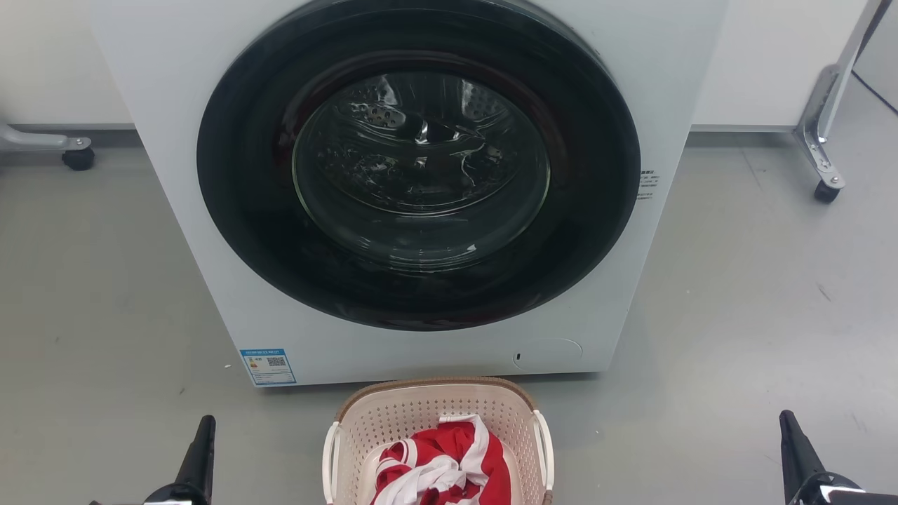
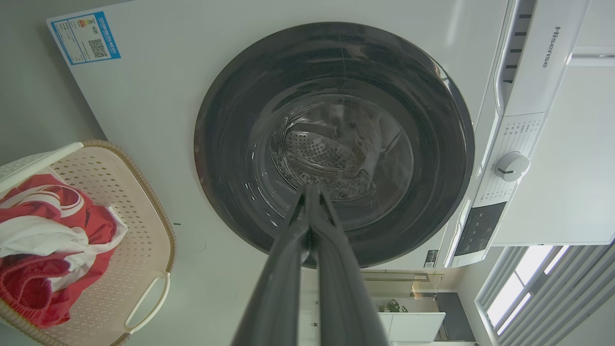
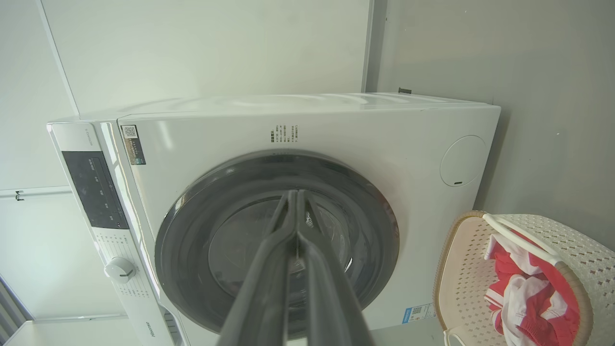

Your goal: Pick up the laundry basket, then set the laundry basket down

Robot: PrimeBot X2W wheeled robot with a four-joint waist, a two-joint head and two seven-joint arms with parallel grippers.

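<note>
The washer (image 1: 421,175) loomed, door shut, and the basket (image 1: 435,384) sat on the floor (image 1: 736,315) just in front of it, red-and-white clothes (image 1: 449,463) heaped inside. Left gripper (image 2: 311,190) and right gripper (image 3: 294,194) hung well apart to either side, fingers pressed together, holding nothing. The danger, I judged: a one-sided or uneven grab at the white handles (image 1: 544,449) would tip it and spill the clothes.

Cream laundry basket (image 1: 435,421) upright, holding red-white cloth.
</note>
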